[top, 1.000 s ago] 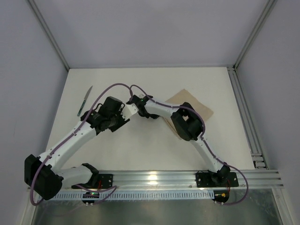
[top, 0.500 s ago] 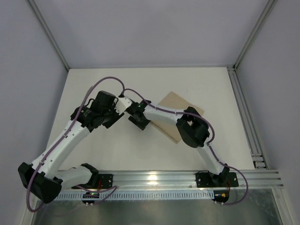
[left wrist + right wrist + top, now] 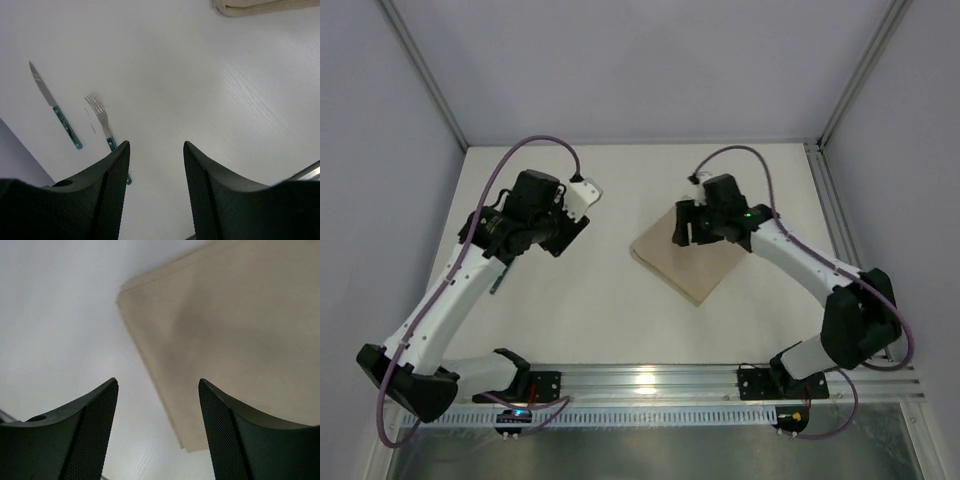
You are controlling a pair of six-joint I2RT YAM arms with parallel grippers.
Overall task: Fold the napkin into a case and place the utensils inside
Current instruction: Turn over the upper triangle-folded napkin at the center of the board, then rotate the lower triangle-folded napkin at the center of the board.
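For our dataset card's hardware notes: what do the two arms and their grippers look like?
The left arm and right arm have white links with black joint housings; a purple cable loops along each. The fingers are black, finely textured.

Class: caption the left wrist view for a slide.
Open left gripper above knife and fork lying side by side; napkin at top edge.

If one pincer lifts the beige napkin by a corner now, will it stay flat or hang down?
The napkin would probably hang limp: it looks like thin cloth lying flat. Its edge shows stacked layers, so the fold may fall open. Likely light; a push could wrinkle it rather than slide it on the table.
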